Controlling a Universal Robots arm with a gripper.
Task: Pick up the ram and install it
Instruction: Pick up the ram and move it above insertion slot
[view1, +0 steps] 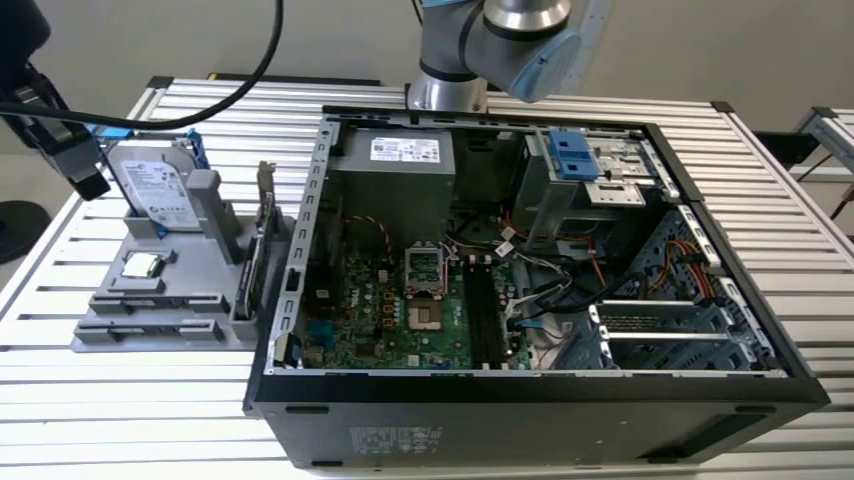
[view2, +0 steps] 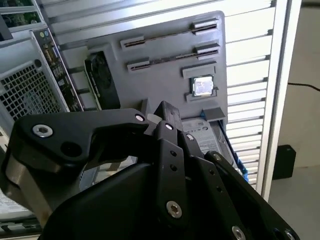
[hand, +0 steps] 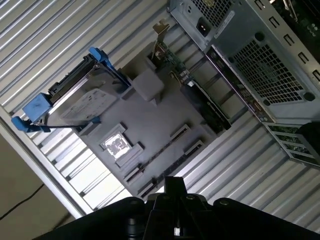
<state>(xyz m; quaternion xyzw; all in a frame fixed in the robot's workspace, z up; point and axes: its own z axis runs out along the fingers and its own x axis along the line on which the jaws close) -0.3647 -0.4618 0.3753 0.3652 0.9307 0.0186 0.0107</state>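
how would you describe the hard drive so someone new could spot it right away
Look to the exterior view's left of the open computer case, where a grey holder sits on the slatted table. The hard drive stands at its far end. It is the boxy silver one in a blue carrier, unlike the small square chip and the thin card beside it.
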